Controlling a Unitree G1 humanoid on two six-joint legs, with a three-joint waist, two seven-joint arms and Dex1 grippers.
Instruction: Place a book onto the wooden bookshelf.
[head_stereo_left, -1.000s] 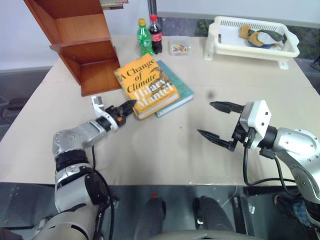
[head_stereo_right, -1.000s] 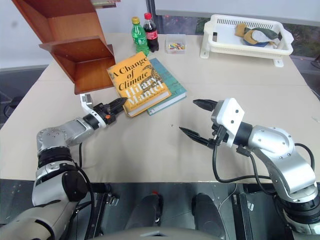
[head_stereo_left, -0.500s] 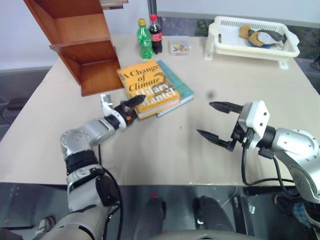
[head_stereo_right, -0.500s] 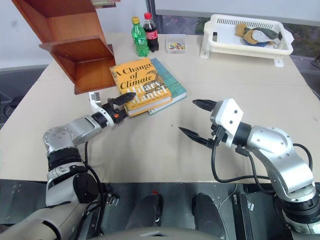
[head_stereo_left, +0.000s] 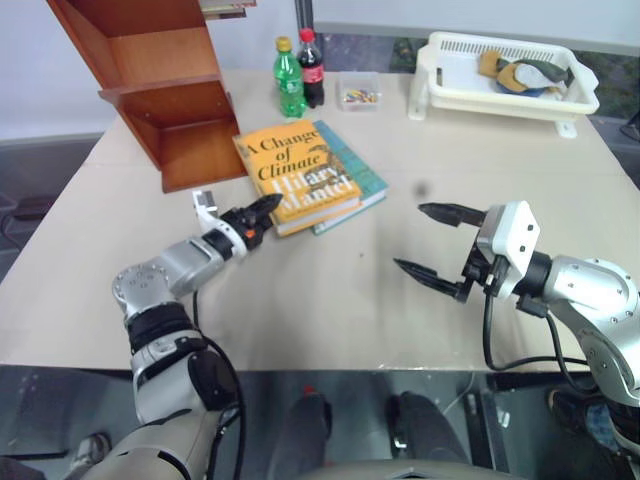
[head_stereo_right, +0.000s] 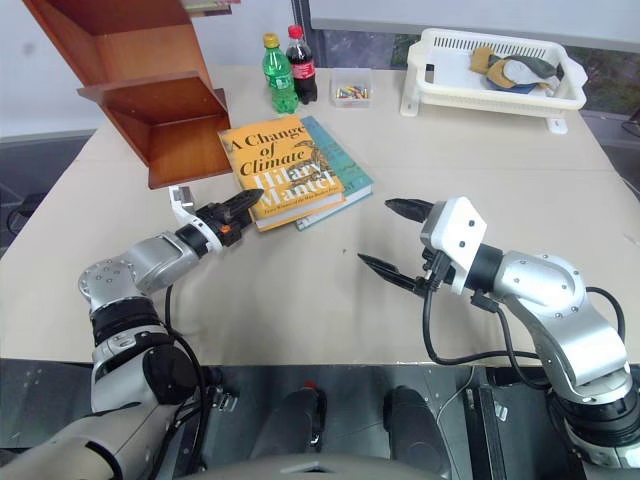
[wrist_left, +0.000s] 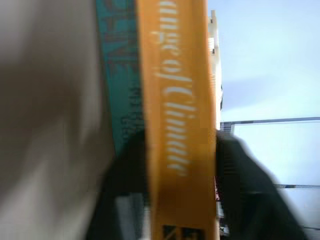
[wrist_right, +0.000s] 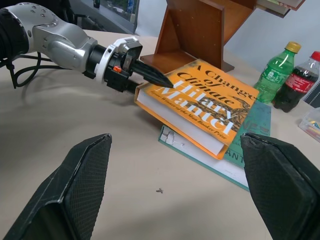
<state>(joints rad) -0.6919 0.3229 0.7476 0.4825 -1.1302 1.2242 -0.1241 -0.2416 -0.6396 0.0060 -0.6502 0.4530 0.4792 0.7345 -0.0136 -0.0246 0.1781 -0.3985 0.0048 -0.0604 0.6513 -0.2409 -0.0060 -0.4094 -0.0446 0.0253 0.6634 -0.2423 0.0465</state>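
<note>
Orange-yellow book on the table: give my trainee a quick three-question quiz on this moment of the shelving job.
1. True or false: the left gripper is shut on the orange-yellow book's spine.
2. What lies under that book? A) teal-blue book B) white basket C) bare table
3. The right gripper is ____ and holds nothing.

Key: 1 true; 2 A; 3 open.

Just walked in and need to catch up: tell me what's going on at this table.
The left gripper has closed on the near corner of the orange book, one finger above the cover and one below, tipping that corner up off the teal book it lies on. The right gripper hangs open over the table, holding nothing. The wooden bookshelf stands just beyond the books.
</note>
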